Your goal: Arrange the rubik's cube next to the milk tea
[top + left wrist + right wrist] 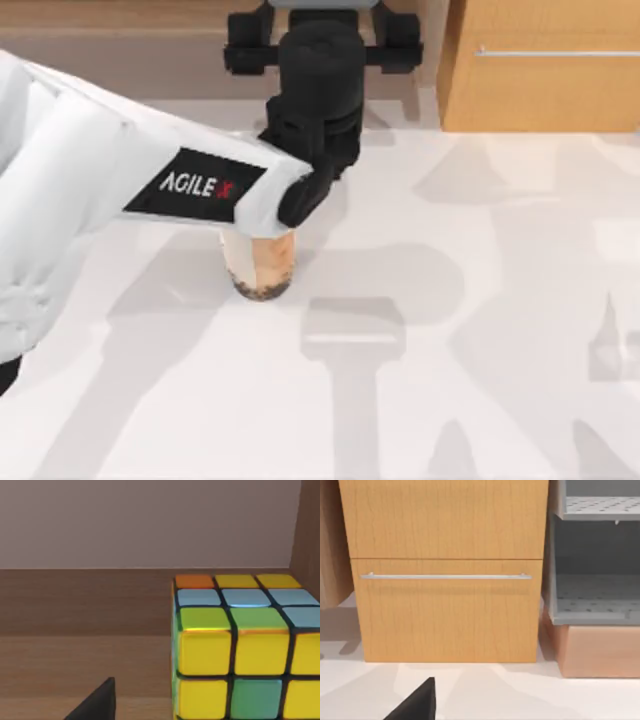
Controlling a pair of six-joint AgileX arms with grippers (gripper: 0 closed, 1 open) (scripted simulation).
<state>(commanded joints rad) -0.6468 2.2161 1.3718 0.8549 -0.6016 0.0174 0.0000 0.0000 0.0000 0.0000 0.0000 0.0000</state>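
The milk tea (262, 265) stands on the white table left of centre, a clear cup of beige drink with dark pearls at the bottom. Its top is hidden under my left arm. That arm reaches across it from the left, and my left gripper (322, 45) is at the table's far edge by a wooden ledge. In the left wrist view the rubik's cube (240, 650) sits close ahead on a brown wooden surface, showing yellow, green, light blue and orange stickers. I cannot tell whether the gripper touches it. My right arm is parked, its wrist view facing a cabinet.
A wooden cabinet (540, 65) with a metal handle stands at the back right of the table. The right wrist view shows its drawer front (445, 610) and a grey shelf rack (595, 595) beside it. Arm shadows fall across the white tabletop (450, 400).
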